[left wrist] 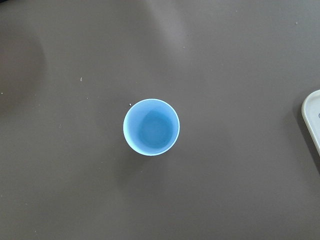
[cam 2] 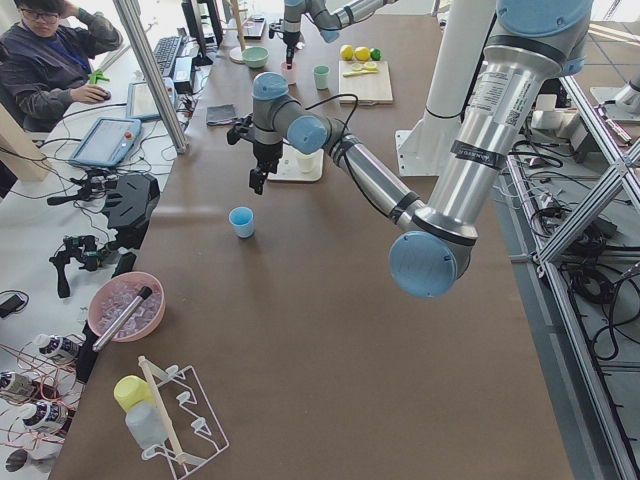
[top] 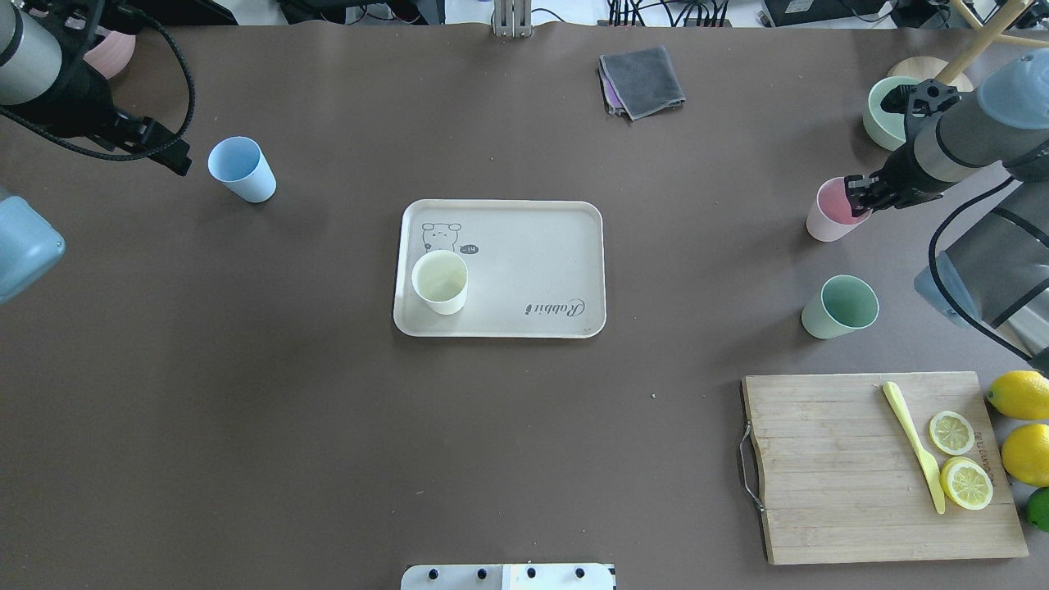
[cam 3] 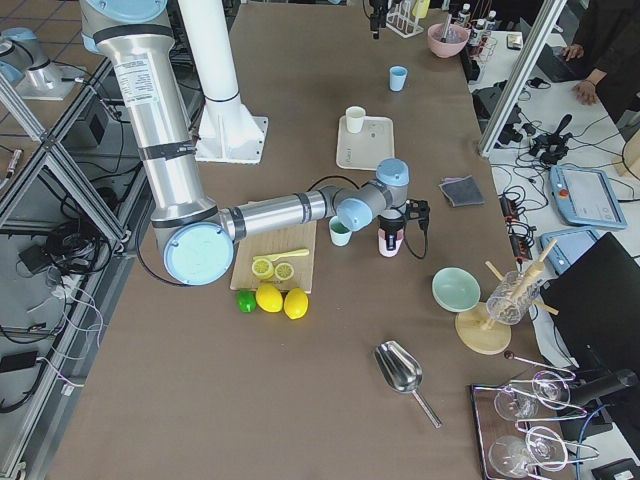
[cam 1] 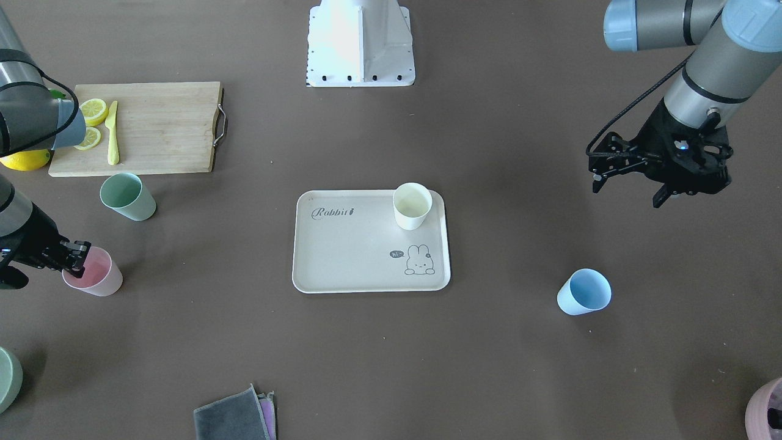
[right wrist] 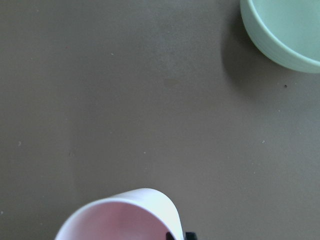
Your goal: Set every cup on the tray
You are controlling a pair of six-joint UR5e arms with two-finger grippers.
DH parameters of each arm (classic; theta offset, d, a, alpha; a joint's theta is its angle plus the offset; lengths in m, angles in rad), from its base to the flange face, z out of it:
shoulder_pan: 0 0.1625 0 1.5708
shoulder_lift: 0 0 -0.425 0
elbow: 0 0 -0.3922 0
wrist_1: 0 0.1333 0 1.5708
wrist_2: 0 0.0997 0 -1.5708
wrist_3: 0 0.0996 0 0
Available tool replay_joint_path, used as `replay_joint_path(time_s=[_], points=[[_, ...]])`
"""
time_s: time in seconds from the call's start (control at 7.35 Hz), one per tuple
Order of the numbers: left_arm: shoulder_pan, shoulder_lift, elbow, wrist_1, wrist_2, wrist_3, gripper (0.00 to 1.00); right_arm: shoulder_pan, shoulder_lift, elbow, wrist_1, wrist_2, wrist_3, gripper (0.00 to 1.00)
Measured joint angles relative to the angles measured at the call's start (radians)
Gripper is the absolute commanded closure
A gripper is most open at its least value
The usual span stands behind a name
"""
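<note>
**Tray.** The tray (cam 1: 348, 250) lies flat at the middle of the table (cam 1: 489, 342).

**Cups.**
- The cream-white cup (cam 1: 412, 206) stands upright on the tray. It is in the corner toward the robot's base and on the robot's left side, above the bunny drawing (cam 1: 419, 260) in the front-facing view.
- The light blue cup (cam 1: 583, 292) stands upright on the table, off the tray on the robot's left, well apart from it.
- The mint green cup (cam 1: 127, 195) stands upright on the table on the robot's right, just beside the front edge of the wooden cutting board (cam 1: 159, 125).
- The pale pink cup (cam 1: 95, 274) stands on the table farther from the robot than the mint green cup, also off the tray.

**Left hand.** The left hand (cam 1: 626, 194) hangs in the air on the robot's left, its two fingers spread apart and holding nothing. Its wrist camera looks straight down into the light blue cup, and one corner of the tray shows at that view's right edge.

**Right hand.** The right hand (cam 1: 78, 256) is at the rim of the pale pink cup. The right wrist view shows two dark fingertips (right wrist: 176, 235), one on each side of the rim. I cannot tell whether the fingers are pressed onto the wall or merely straddle it.

**Other items.**
- The cutting board carries two lemon slices (cam 1: 93, 112) and a yellow knife (cam 1: 112, 134).
- A mint bowl (right wrist: 285, 30) sits beyond the pale pink cup.
- A folded grey cloth (cam 1: 232, 417) lies at the table's far edge.
</note>
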Motion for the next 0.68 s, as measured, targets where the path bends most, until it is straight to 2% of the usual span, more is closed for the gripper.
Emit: replay_joint_path(time_s=[0.27, 0.68], points=[[0.001, -0.001, 0.003, 0.000, 0.000, -0.001, 0.02, 0.000, 0.034, 0.031, -0.004, 0.006, 0.107, 1.00], [0.004, -0.001, 0.007, -0.002, 0.000, -0.003, 0.02, -0.088, 0.216, 0.039, -0.105, -0.018, 0.443, 1.00]])
